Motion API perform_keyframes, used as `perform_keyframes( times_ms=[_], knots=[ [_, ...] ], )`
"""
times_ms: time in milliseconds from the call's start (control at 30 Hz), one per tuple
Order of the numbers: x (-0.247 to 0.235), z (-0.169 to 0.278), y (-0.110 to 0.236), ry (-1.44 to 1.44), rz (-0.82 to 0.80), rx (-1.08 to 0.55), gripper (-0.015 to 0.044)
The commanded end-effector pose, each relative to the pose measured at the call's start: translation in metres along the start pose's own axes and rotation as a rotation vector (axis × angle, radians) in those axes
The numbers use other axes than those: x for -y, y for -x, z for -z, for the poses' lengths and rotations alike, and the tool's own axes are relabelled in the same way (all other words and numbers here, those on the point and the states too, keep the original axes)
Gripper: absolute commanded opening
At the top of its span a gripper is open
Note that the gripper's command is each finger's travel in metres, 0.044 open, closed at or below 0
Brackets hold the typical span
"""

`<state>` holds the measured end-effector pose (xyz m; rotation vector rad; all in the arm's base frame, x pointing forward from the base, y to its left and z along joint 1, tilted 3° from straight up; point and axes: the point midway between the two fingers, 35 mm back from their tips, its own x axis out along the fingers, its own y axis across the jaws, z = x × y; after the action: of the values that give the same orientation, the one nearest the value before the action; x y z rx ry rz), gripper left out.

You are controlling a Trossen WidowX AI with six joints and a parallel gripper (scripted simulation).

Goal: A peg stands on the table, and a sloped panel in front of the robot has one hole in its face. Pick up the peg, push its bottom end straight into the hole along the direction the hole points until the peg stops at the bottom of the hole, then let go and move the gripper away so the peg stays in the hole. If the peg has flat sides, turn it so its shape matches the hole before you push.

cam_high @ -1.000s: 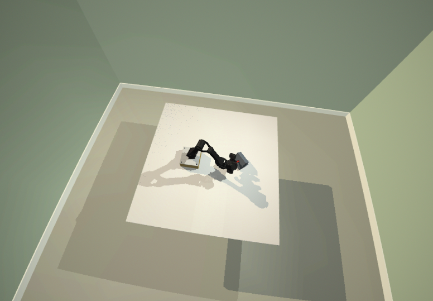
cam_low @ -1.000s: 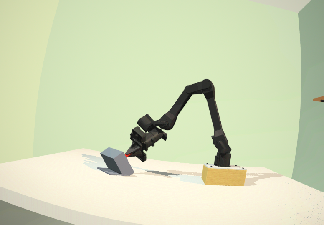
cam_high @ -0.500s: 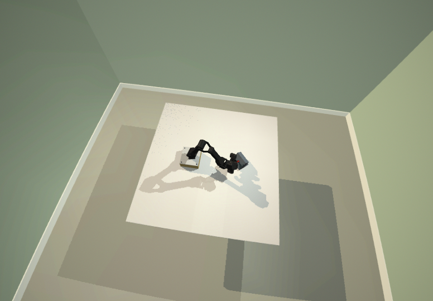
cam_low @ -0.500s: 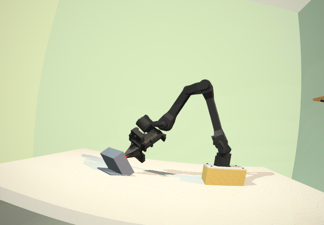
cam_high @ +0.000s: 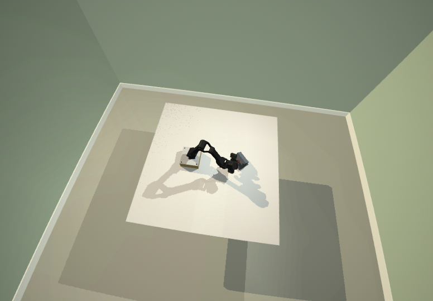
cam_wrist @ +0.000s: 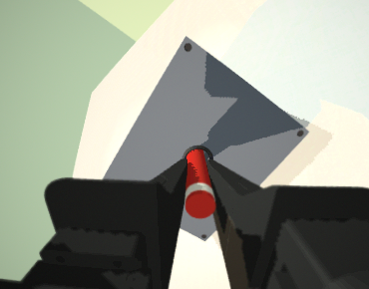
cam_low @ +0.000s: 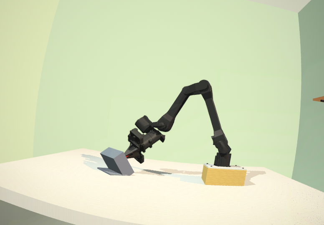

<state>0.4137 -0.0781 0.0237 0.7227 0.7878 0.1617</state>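
- Well along, I'd say: the pincer is clamped on the red peg, one dark finger pressed to each side of it, so the pick-up is done.
- Straight ahead of the pincer, the peg's far end has entered the round hole in the grey sloped panel; its near end, with a pale band around it, sticks back out between the fingers.
- From the side, only a sliver of red shows between the fingertips and the panel face, so most of the peg's forward length looks to be inside already.
- Whether it has reached the bottom of the hole I cannot tell; the inside is hidden.
- Left to do, as I judge it: finish the push along the hole's line if any travel remains, then let go and back the pincer away.
- The hole holds nothing but the peg; the panel stands on the bench, below and ahead of the pincer.
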Motion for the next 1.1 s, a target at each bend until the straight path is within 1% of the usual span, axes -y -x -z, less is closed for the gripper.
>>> perform_keyframes(
  times_ms=[0, 233, 800, 1067],
  knots=[
    [0.0, 0.0, 0.0, 0.0, 0.0, 0.0, 0.0],
    [0.0, 0.0, 0.0, 0.0, 0.0, 0.0, 0.0],
    [0.0, -0.001, 0.004, -0.001, 0.001, -0.001, 0.044],
    [0.002, -0.002, 0.018, -0.002, 0.005, -0.004, 0.044]
  ],
)
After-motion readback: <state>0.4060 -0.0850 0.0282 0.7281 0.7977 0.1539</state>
